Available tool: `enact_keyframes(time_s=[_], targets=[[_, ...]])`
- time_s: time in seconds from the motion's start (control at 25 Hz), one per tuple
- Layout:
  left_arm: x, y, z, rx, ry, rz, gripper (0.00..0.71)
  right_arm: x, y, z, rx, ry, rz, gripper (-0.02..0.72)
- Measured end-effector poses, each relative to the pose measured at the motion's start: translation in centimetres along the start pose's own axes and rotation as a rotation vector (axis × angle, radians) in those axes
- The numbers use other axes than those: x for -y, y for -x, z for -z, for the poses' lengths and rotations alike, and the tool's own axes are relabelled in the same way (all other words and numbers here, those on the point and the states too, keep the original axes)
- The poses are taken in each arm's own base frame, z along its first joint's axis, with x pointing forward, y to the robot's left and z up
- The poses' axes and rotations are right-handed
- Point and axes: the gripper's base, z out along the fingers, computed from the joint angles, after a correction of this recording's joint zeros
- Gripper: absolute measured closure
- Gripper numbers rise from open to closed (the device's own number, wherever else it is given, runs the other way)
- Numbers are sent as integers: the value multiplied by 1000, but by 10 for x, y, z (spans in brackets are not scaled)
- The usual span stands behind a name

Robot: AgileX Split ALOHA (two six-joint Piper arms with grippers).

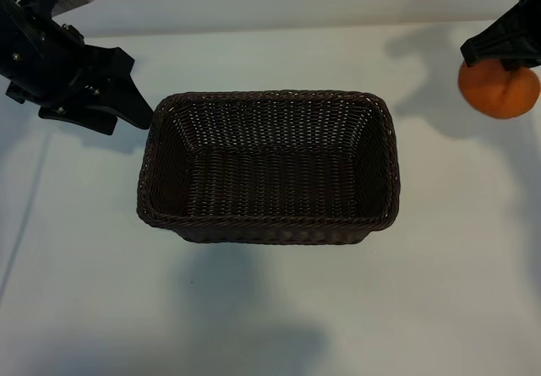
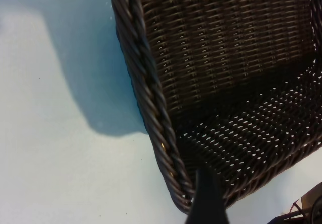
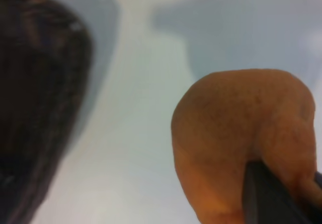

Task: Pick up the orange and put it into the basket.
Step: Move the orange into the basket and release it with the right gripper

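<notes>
Right gripper (image 1: 505, 55) has its jaws clamped on the orange (image 1: 500, 89), far right of frame, well apart from the basket (image 1: 269, 97). Grip looks shallow, so it could slip mid-carry. Left gripper (image 1: 127, 97) idle, jaws apart.

We see a pale, matte worktop (image 1: 270, 308) filling the frame, soft shadows pooling at lower centre and upper right.

Bright light is shining on the white table (image 1: 279, 308). Soft grey shadows are lying around the basket (image 1: 267, 166). In the right wrist view, the orange (image 3: 241, 148) beside the basket is looking blurry.
</notes>
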Motion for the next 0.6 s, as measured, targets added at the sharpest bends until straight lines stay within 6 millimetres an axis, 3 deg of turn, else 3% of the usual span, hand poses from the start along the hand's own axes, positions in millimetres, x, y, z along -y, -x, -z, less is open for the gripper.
enact_keyframes(time_s=[0.24,0.6], targets=[[0,0,0,0,0,0,135,-13,-6,16,-6,143,-5,606],[0,0,0,0,0,0,135,-27,-4,20,13,299,-31,608]])
